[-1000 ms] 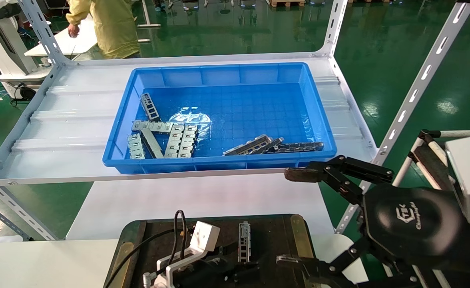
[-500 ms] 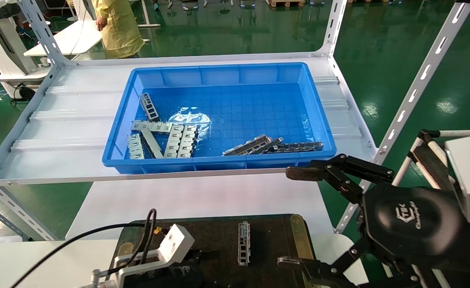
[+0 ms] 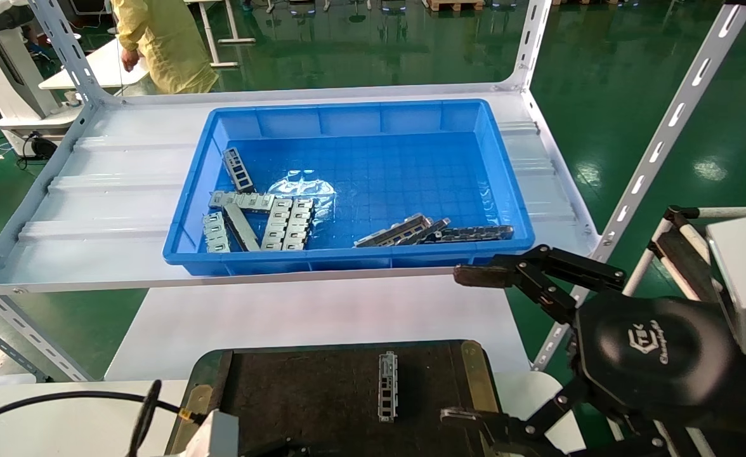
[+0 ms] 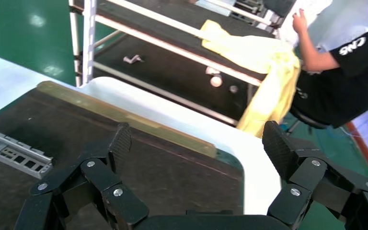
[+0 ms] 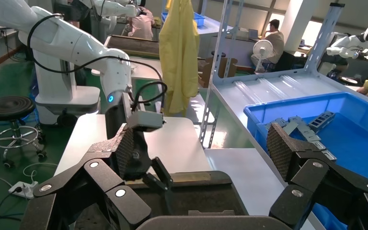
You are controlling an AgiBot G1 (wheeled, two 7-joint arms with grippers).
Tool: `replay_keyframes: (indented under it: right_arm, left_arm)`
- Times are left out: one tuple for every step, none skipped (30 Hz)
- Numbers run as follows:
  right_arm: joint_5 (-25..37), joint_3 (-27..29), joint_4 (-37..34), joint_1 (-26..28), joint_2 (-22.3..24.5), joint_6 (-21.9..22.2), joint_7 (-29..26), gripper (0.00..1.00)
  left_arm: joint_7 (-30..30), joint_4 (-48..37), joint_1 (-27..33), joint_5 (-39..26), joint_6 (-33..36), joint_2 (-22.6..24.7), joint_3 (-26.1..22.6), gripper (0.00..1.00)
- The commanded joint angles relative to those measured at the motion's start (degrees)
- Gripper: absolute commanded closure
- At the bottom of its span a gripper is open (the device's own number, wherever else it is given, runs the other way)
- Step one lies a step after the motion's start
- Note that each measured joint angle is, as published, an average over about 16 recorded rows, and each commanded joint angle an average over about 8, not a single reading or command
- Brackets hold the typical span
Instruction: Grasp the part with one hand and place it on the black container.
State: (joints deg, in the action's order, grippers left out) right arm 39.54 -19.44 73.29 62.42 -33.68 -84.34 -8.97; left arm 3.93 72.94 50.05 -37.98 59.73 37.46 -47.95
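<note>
- Left gripper (image 4: 199, 143) gapes wide with nothing between its pads, hovering low over the near left corner of the black container (image 3: 284, 387).
- Just off one of its fingers (image 4: 120, 143), the part (image 4: 14, 151) lies flat on the dark tray; the head view has the part (image 3: 387, 386) lengthwise, right of the tray's middle.
- Right gripper (image 3: 474, 346) hangs at the tray's right edge, jaws spread wide and empty.
- Beyond, on the shelf, the blue bin (image 3: 354, 120) holds more brackets (image 3: 259, 219) in loose piles.
- A person in yellow (image 3: 163, 38) stands behind the rack.
</note>
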Motion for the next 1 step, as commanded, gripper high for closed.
replay_keyframes:
  right_arm:
    - [0.00,0.00,0.00,0.00,0.00,0.00,0.00,0.00]
  left_arm:
    - [-1.38,-0.77,0.09,1.41,4.25,-1.39,0.62,0.00]
